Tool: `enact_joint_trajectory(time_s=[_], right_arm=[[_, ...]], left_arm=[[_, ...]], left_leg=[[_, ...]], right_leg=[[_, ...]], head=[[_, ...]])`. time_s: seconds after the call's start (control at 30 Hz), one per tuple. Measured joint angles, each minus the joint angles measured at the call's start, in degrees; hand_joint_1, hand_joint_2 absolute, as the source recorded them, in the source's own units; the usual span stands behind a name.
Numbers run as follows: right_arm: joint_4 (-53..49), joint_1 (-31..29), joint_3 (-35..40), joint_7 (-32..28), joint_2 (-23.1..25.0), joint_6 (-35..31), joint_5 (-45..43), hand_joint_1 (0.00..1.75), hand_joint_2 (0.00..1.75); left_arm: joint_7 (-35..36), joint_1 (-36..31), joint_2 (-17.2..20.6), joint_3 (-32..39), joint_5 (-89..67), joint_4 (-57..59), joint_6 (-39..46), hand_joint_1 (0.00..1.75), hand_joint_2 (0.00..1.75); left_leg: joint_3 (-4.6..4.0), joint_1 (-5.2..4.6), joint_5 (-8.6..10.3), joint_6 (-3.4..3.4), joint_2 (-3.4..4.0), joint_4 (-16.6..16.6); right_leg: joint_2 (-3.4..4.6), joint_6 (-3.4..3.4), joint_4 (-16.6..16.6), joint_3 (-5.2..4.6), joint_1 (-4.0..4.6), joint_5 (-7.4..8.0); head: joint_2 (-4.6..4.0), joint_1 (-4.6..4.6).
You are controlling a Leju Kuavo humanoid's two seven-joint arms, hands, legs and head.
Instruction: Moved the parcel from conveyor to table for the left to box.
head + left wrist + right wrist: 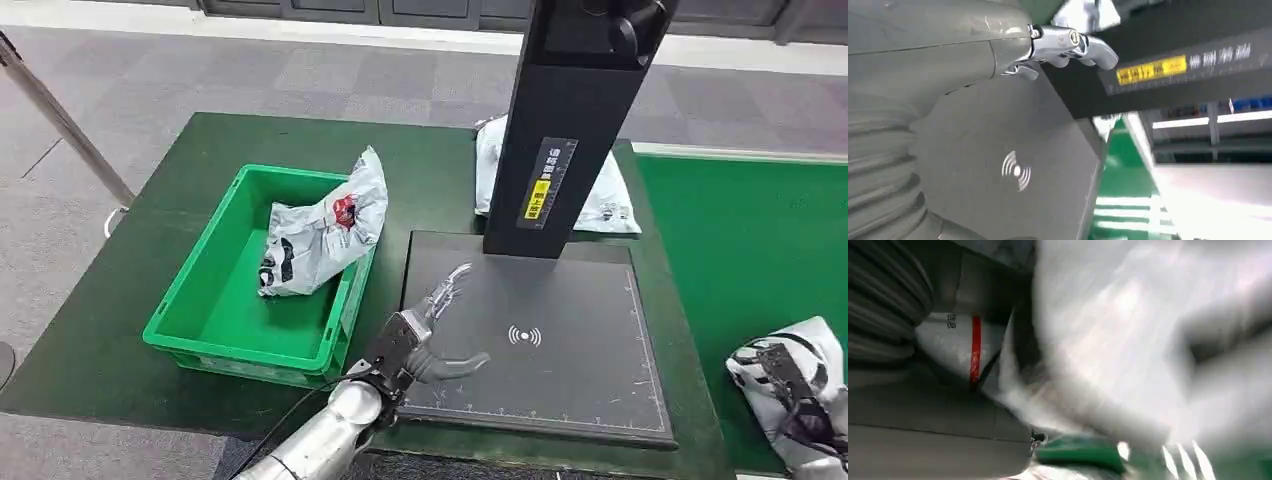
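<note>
Your right robot hand (790, 395) grips the parcel (815, 350) on the conveyor (740, 230); lift it clear and set it flat on the scanner pad (560, 300) on the counter (180, 180). Keep the left robot hand (430, 335), spread and holding nothing, out of the way.

The table (120, 300) is dark green, and the crate (215, 320) at left centre is bright green. The bag (320, 230) in the crate is white-grey with red and black print. The pad (560, 340) at lower centre is matte black with a white wave symbol (524, 336) and pale edge ticks. The post (570, 120) at upper centre is black with a yellow-and-white label (545, 182). The conveyor (740, 240) at right is mid green. The parcel (800, 390) at lower right is white. The floor (200, 70) is grey carpet squares.
</note>
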Motion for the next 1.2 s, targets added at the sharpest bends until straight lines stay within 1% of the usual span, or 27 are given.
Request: enact_joint_trajectory(time_s=[0.03, 0.1, 0.13, 0.17, 0.2, 0.3, 0.37, 0.43, 0.53, 0.67, 0.83, 1.0, 1.03, 1.07, 1.13, 1.2], right_arm=[[-2.3, 0.6, -0.9, -3.8, 1.5, -0.8, -2.8, 1.75, 1.75], [-7.6, 1.8, -2.2, -8.8, 4.5, -0.7, -8.0, 1.75, 1.75], [-10.8, 2.9, -2.6, -12.0, 6.1, -0.7, -12.0, 1.75, 1.75], [-14.7, 4.3, -2.9, -14.5, 7.9, -0.9, -15.9, 1.75, 1.75], [-18.7, 5.4, -2.9, -15.6, 9.7, -1.2, -18.6, 1.75, 1.75], [-26.5, 7.3, -3.0, -16.2, 13.2, -1.3, -21.2, 1.75, 1.75], [-30.9, 8.8, -2.9, -18.8, 14.9, -0.8, -25.0, 1.75, 1.75], [-37.4, 11.4, -2.4, -20.9, 17.5, 0.2, -28.7, 1.75, 1.75], [-48.4, 15.9, 3.1, -20.5, 21.2, -0.7, -28.5, 1.75, 1.75], [-56.1, 18.6, 12.3, -19.9, 22.9, -1.9, -26.7, 1.75, 1.75], [-59.4, 19.4, 22.7, -18.4, 24.1, -1.6, -22.5, 1.75, 1.75], [-59.6, 20.1, 29.3, -16.1, 24.2, 1.4, -21.0, 1.75, 1.75], [-59.5, 20.4, 30.4, -15.6, 24.2, 1.9, -21.0, 1.59, 1.75], [-59.4, 20.7, 31.4, -15.2, 24.2, 2.3, -20.9, 0.0, 1.75], [-59.1, 21.3, 33.2, -13.9, 24.2, 3.4, -20.6, 0.0, 1.75], [-58.8, 21.3, 34.5, -9.2, 23.6, 6.5, -18.6, 0.0, 1.75]], left_arm=[[-0.3, 0.2, 0.2, 0.4, 0.0, -0.5, 1.4, 0.0, 1.75], [-0.9, 0.3, 0.5, 0.7, -0.1, -1.1, 3.4, 0.0, 1.75], [-1.4, 0.5, 0.5, 1.0, -0.5, -1.5, 5.1, 0.0, 1.75], [-1.7, 0.7, 0.6, 1.4, -0.8, -1.8, 6.5, 0.0, 1.75], [-1.9, 0.9, 0.7, 1.8, -0.9, -2.3, 7.4, 0.0, 1.75], [-1.9, 1.2, 1.1, 2.4, -1.3, -3.0, 8.2, 0.0, 1.75], [-2.4, 1.3, 1.2, 3.0, -1.5, -3.3, 9.8, 0.0, 1.75], [-3.3, 1.3, 1.4, 3.5, -1.7, -3.6, 11.7, 0.0, 1.75], [-4.4, 1.3, 1.8, 4.4, -1.7, -4.2, 13.6, 0.0, 1.75], [-5.1, 1.3, 2.2, 4.6, -1.7, -4.5, 14.3, 0.0, 1.75], [-5.4, 1.3, 2.2, 4.6, -1.7, -4.5, 14.7, 0.0, 1.75], [-5.6, 1.3, 2.1, 4.6, -1.7, -4.5, 14.5, 0.0, 1.75], [-5.6, 1.3, 2.0, 4.6, -1.7, -4.5, 14.3, 0.0, 1.75], [-5.7, 1.3, 1.9, 4.6, -1.7, -4.5, 14.2, 0.0, 1.75], [-5.9, 1.3, 1.9, 4.6, -1.7, -4.5, 14.1, 0.0, 1.75], [-6.4, 1.3, 1.9, 4.6, -1.4, -4.6, 14.0, 0.0, 1.75]], left_leg=[[0.03, 0.01, -0.05, -0.05, 0.12, 0.0], [0.07, 0.01, -0.05, -0.07, 0.2, 0.0], [0.4, 0.01, 0.05, -0.1, 0.19, 0.0], [0.33, 0.01, 0.21, -0.13, 0.03, 0.0], [0.26, 0.01, 0.24, -0.16, -0.1, 0.0], [0.19, 0.01, 0.24, -0.17, -0.27, 0.0], [0.13, 0.02, 0.24, -0.17, -0.28, -0.1], [0.07, 0.02, 0.23, -0.18, -0.27, -0.1], [0.06, 0.02, 0.18, -0.26, -0.18, -0.1], [0.04, 0.02, 0.19, -0.28, -0.11, -0.1], [0.04, 0.02, 0.23, -0.32, -0.11, -0.1], [0.04, 0.02, 0.23, -0.32, -0.13, -0.1], [0.04, 0.02, 0.23, -0.32, -0.13, -0.1], [0.04, 0.02, 0.22, -0.32, -0.13, -0.1], [0.02, 0.02, 0.21, -0.32, -0.13, -0.1], [0.04, 0.02, 0.17, -0.37, -0.1, -0.1]], right_leg=[[0.09, 0.0, 0.0, -0.09, 0.0, 0.0], [0.15, -0.04, 0.1, -0.22, 0.0, 0.02], [0.12, -0.05, 0.1, -0.32, 0.0, 0.03], [0.02, -0.12, 0.2, -0.4, 0.01, 0.08], [-0.07, -0.13, 0.2, -0.47, -0.01, 0.08], [-0.25, -0.19, 0.3, -0.54, 0.0, 0.01], [-0.26, -0.23, 0.3, -0.58, 0.0, -0.02], [-0.27, -0.25, 0.3, -0.61, 0.01, -0.05], [-0.16, -0.32, 0.4, -0.76, 0.0, -0.09], [-0.13, -0.34, 0.4, -0.81, 0.0, -0.1], [-0.12, -0.35, 0.4, -0.83, 0.0, -0.09], [-0.13, -0.34, 0.4, -0.82, -0.01, -0.09], [-0.13, -0.35, 0.4, -0.83, -0.01, -0.09], [-0.13, -0.35, 0.4, -0.84, -0.01, -0.1], [-0.12, -0.35, 0.4, -0.87, -0.01, -0.1], [-0.09, -0.37, 0.4, -0.88, 0.0, -0.11]], head=[[0.0, -0.04], [0.0, -0.07], [0.0, -0.04], [0.0, 0.0], [0.0, -0.04], [0.0, -0.04], [0.0, -0.04], [0.0, -0.02], [0.0, -0.04], [0.0, -0.05], [0.0, -0.07], [0.0, -0.04], [0.0, -0.04], [0.0, -0.04], [0.0, -0.04], [0.0, -0.07]])
